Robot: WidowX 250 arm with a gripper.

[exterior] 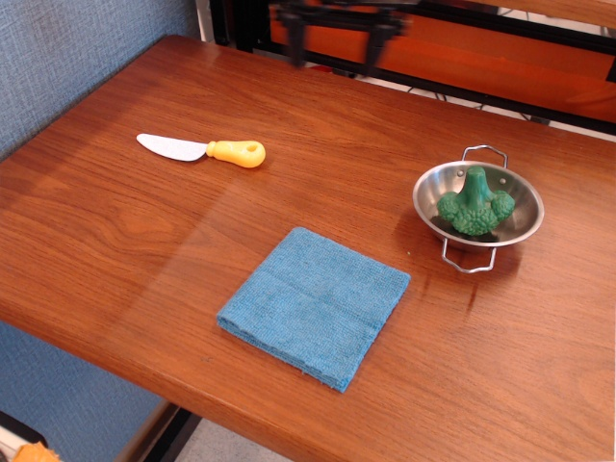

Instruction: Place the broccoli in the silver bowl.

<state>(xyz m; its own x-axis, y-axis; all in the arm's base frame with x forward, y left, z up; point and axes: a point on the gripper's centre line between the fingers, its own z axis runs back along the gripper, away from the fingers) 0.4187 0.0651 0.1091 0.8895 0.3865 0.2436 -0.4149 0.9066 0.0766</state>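
The green broccoli [474, 203] sits inside the silver bowl [429, 188], stalk up, at the right side of the wooden table. My gripper [337, 50] is high at the top edge of the view, above the table's far edge and well left of the bowl. It is motion-blurred, its two fingers spread apart and empty. The arm above it is out of frame.
A folded blue cloth [316, 304] lies in the middle front of the table. A toy knife with a yellow handle [204, 149] lies at the left. An orange and black frame [481, 48] runs behind the far edge. A blue wall stands at the left.
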